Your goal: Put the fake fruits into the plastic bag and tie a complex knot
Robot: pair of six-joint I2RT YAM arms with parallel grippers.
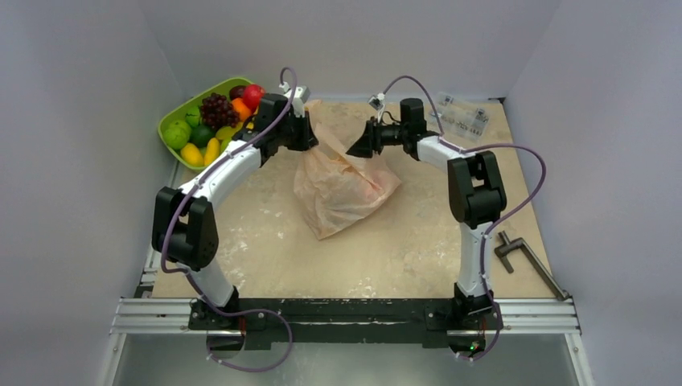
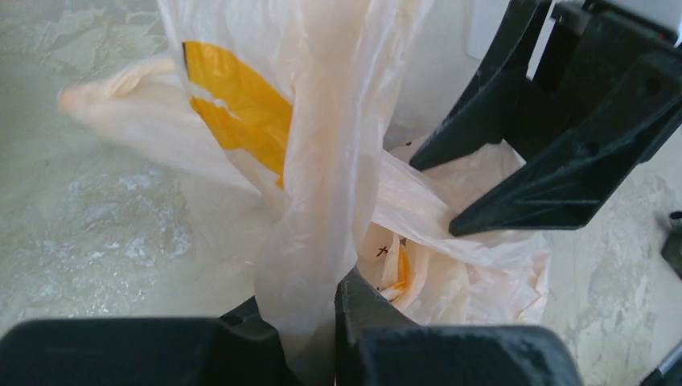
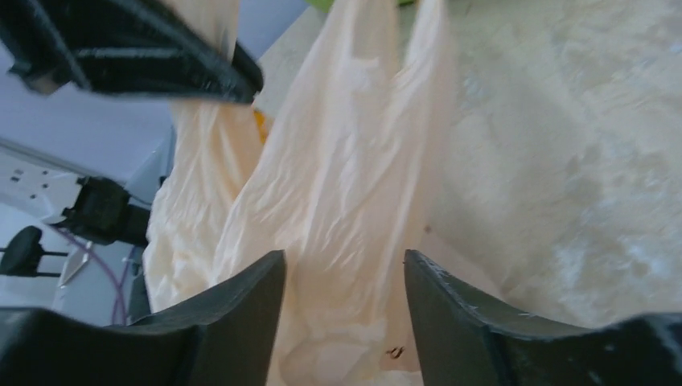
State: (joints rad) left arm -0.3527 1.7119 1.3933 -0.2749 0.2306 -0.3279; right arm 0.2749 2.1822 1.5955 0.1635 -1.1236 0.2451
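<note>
Plastic bag (image 1: 342, 189) in the top view has its far end raised between the left gripper (image 1: 310, 135) and the right gripper (image 1: 358, 146). The fake fruits (image 1: 211, 121) sit in the green tray (image 1: 170, 119), well to the left of the bag, so I judge the filling is not yet begun

In the left wrist view, the left gripper is closed tight on a gathered strip of the bag, I think to hold the mouth up

In the right wrist view, the right gripper has its jaws apart with the film of the bag between them, not pinched, probably to take the opposite side and spread the opening
</note>
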